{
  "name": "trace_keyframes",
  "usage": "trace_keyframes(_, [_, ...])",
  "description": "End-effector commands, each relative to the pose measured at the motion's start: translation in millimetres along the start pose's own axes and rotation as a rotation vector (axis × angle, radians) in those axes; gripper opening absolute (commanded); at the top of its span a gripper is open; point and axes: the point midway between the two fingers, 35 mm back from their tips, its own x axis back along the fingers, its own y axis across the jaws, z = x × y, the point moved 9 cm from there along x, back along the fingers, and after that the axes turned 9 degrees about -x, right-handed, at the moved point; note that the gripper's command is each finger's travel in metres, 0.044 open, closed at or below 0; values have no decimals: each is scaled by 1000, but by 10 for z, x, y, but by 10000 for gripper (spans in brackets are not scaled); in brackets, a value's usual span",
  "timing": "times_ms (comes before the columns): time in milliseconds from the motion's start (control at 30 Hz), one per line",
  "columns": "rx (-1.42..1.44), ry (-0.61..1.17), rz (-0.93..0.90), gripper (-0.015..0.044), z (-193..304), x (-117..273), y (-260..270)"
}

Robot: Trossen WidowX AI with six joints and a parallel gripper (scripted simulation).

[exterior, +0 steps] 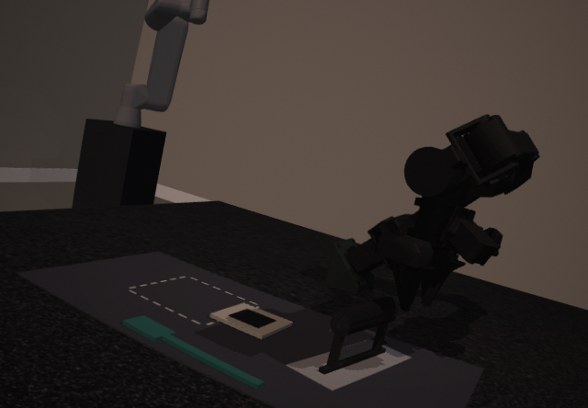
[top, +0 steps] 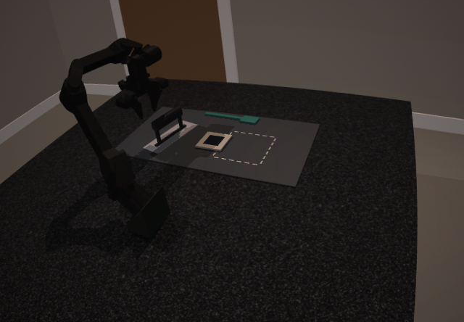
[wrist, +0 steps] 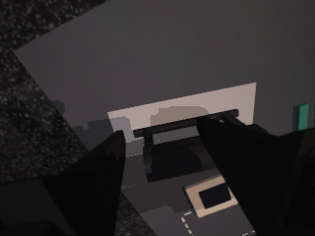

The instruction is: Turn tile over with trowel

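The trowel (top: 167,117) (exterior: 363,314) (wrist: 172,161) stands on the mat (top: 292,142) (exterior: 75,280) (wrist: 197,49), with a pale flat blade under a black handle on two posts. My gripper (top: 148,114) (exterior: 417,307) (wrist: 160,129) is open and empty, raised near the handle. In the wrist view the handle runs across the gap between the fingers; the right finger hides one end. The beige tile (top: 213,140) (exterior: 252,318) (wrist: 215,196) lies flat, its dark square mark up, partly over the near-trowel side of the dashed outline (top: 274,138) (exterior: 131,290).
A green flat tool (top: 249,119) (exterior: 149,327) (wrist: 303,118) with a long thin handle lies along one side of the mat, beside the outline and the tile. A grey arm (exterior: 168,57) stands on a dark pedestal (exterior: 102,164) beyond the table.
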Motion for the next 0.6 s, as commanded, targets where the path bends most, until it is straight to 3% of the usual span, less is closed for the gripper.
trace_keyframes(0, [-150, 6, 1, 270, 31, 11, -49])
trace_keyframes(567, [-732, 6, 1, 270, 171, 66, -232])
